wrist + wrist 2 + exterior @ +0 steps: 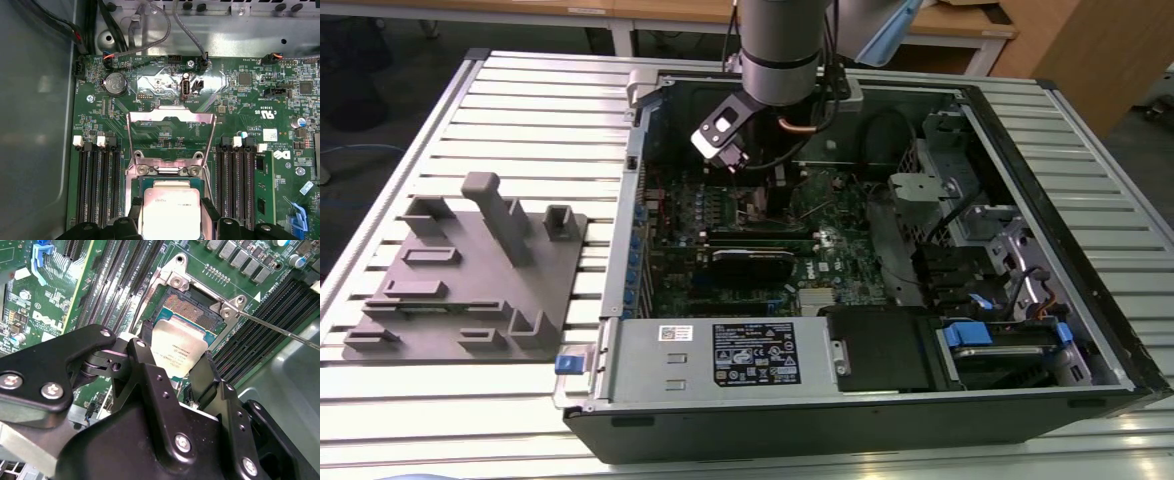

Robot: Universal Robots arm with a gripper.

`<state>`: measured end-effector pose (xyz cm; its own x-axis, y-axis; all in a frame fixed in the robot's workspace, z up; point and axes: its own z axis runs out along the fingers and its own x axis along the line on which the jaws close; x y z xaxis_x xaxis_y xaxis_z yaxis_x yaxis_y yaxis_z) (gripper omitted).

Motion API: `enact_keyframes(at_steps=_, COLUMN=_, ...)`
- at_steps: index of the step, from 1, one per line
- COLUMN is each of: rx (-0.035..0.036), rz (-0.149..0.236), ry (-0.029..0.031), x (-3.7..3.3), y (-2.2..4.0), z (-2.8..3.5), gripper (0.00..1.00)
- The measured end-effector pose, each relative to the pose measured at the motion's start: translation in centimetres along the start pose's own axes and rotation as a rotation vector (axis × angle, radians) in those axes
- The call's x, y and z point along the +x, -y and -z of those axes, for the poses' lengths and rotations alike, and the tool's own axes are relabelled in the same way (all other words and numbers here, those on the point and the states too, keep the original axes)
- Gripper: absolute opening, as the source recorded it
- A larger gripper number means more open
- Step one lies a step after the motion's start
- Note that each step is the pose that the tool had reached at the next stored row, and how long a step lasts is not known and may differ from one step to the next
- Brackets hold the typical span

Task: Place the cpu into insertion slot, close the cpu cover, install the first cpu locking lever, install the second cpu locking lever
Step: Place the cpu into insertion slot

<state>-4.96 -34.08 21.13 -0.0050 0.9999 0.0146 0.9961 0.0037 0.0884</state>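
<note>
Gripper [176, 359] is clamped on the cpu [181, 345], a black finger on each side, right over the slot [192, 307]. The chip covers most of the golden contacts, leaving just a strip bare, and I can't tell whether it's seated. Its near edge shows between the fingers. In the first wrist view the cover [171, 118] stands upright, open. In the exterior view the arm [781, 45] blocks the slot.

Dull silver metal on the cpu [179, 351]; shiny bare metal on the cpu cover [171, 118]; glossy green circuit board [235, 100].
</note>
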Motion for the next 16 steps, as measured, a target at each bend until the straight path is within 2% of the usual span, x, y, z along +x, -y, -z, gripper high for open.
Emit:
enact_keyframes(at_steps=6, rx=0.0, rz=0.0, ry=-0.0002, x=0.0, y=0.06, z=-0.23, gripper=0.54)
enact_keyframes(at_steps=11, rx=-0.0001, rz=0.0, ry=-0.0001, x=0.01, y=0.36, z=-0.43, gripper=0.54)
enact_keyframes(at_steps=16, rx=-0.0001, rz=0.0, ry=0.0001, x=0.05, y=0.55, z=-0.91, gripper=0.54)
